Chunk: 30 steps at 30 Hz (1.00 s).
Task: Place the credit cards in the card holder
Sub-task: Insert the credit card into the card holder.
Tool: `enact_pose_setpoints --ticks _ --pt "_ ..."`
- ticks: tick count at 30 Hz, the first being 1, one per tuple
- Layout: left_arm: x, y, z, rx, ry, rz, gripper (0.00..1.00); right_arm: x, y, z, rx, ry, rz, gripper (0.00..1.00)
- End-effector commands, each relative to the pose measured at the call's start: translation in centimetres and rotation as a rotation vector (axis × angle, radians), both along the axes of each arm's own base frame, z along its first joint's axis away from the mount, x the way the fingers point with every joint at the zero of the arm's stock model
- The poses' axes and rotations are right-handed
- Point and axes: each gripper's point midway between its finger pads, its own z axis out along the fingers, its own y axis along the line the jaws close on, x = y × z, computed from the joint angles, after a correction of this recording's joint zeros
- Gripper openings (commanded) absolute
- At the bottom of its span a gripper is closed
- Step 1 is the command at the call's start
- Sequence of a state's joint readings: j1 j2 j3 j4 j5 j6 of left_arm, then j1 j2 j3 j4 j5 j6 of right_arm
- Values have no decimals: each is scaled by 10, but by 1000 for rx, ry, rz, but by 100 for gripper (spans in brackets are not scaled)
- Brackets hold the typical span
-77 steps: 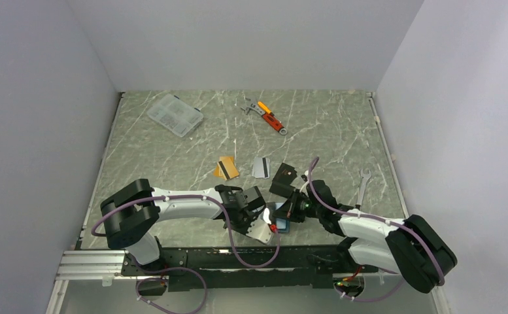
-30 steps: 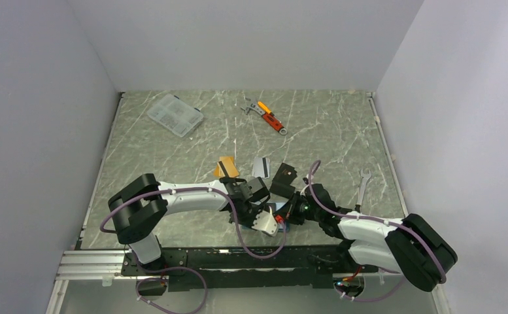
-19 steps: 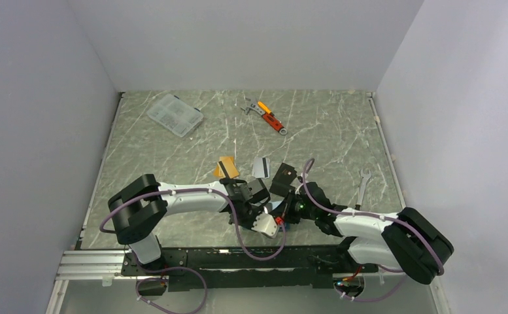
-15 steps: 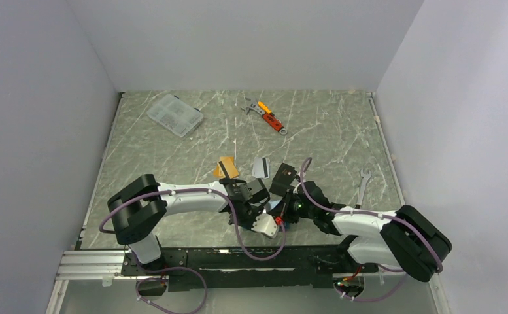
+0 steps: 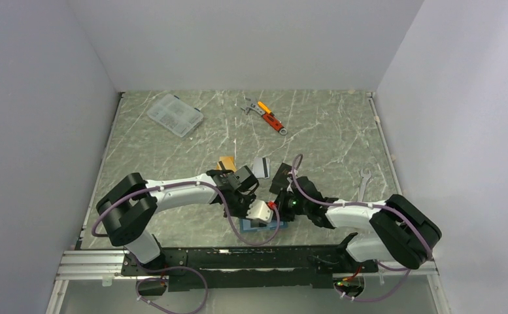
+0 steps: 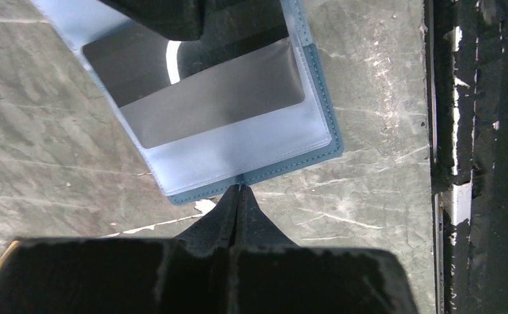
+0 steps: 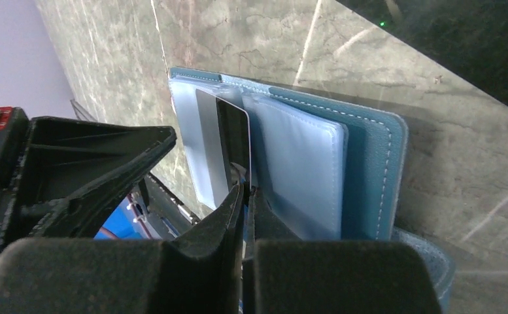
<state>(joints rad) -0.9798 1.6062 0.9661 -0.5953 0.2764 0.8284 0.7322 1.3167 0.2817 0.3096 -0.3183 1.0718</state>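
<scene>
The teal card holder lies open near the table's front edge, between both grippers. My right gripper is shut on the edge of a silver-grey credit card with a dark stripe. That card stands partly inside a light-blue pocket of the card holder. In the left wrist view the card shows through the clear pocket. My left gripper is shut, with its tips against the card holder's stitched edge. An orange credit card and another silver one lie flat farther back.
A dark flat object lies just behind the right gripper. A wrench is at the right, and a clear plastic box and an orange-handled tool are at the back. The black rail runs along the near edge.
The right gripper has shifted slightly left and the left one a little farther from the rail. The card holder now lies open on the table below them. Both grippers have stayed shut.
</scene>
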Motion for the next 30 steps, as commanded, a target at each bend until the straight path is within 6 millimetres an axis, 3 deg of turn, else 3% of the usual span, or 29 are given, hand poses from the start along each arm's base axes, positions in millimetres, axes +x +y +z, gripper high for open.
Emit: enact_pose_setpoints --ticks 1,9,11,14,18,25,30 --pt "-4 -1 -12 -7 20 -10 0 0 -5 0 -76 -3 23 10" --pt "-4 0 -21 4 14 -11 0 9 -23 13 -116 -32 -11 35" --pt "-3 0 -22 11 11 -12 0 11 -26 13 -133 -32 -12 36" --pt "-3 1 -23 14 7 -15 0 18 -25 13 -145 -44 -23 27" --pt "-4 3 -24 17 6 -12 0 23 -18 8 -153 -31 -25 1" --pt "-4 3 -23 11 -2 -15 0 18 -11 -4 -207 -7 -11 0" --pt "-5 3 -26 14 -5 -19 0 17 1 0 -192 -22 16 0"
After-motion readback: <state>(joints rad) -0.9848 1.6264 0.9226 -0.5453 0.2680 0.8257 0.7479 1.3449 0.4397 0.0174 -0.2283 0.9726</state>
